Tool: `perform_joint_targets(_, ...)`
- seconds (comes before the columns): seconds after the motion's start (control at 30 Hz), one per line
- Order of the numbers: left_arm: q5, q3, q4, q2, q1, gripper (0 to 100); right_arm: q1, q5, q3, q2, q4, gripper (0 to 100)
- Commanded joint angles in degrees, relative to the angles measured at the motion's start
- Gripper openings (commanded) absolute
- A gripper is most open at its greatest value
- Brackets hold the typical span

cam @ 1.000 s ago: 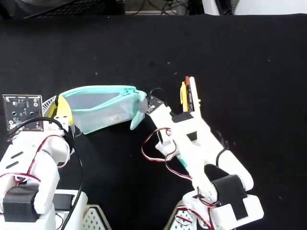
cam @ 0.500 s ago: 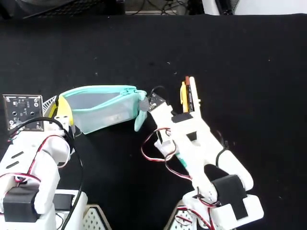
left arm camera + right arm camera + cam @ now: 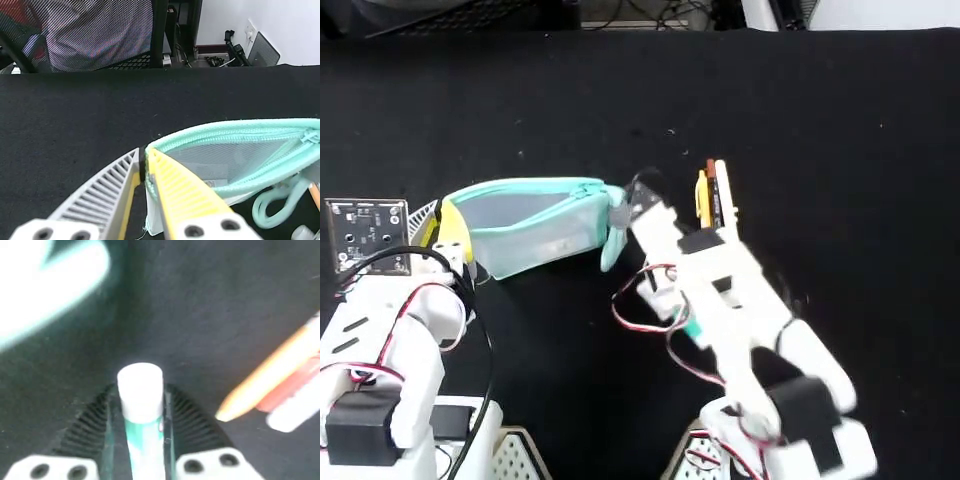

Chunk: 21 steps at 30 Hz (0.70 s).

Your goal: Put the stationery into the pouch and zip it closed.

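Three loose pens lie side by side on the black cloth-covered desk: a yellow one, a brown one and a white one, all slim and straight, touching along their lengths. The pouch lies to one side of them, a long soft case of mint-green fabric with a see-through mesh side and a toothed zip along its upper edge; a rubbery mint loop curls off the end nearer the pens. The left hand, with one ribbed white finger and one ribbed yellow finger, is pinched together on the pouch's far end, holding that corner up off the desk. The right hand sits between the pouch's loop end and the loose pens, its black ridged fingers clamped on a fourth pen, a round barrel with a blunt white cap and a green body, whose tip points out past the fingertips.
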<state>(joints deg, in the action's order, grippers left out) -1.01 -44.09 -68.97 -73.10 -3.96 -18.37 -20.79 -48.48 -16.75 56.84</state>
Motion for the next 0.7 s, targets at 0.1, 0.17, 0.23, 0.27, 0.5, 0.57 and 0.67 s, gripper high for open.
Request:
perform_joint_targets(0.1,0.5,-9.8,-1.1,1.7,0.5,3,-0.9,-0.2,10.1,-28.1,12.8,1.2)
perform_joint_targets(0.17,0.5,-9.8,-0.9,1.7,0.5,3,-1.0,0.0,11.5,-37.1,13.9,1.2)
perform_joint_targets(0.23,0.5,-9.8,-0.9,1.7,0.5,3,-1.5,0.3,12.4,-44.9,13.1,1.2)
perform_joint_targets(0.27,0.5,-9.8,-0.8,1.7,0.5,3,-2.3,0.3,12.5,-48.3,11.3,1.2)
perform_joint_targets(0.5,0.5,-9.8,-0.8,1.7,0.5,3,-3.5,0.4,12.5,-56.7,-1.4,1.2)
perform_joint_targets(0.57,0.5,-9.8,-0.8,1.8,0.5,3,-5.3,0.4,12.1,-56.7,-6.9,1.2)
perform_joint_targets(0.67,0.4,-9.8,-0.8,1.8,0.5,3,-9.5,0.3,9.9,-56.7,-17.9,1.2)
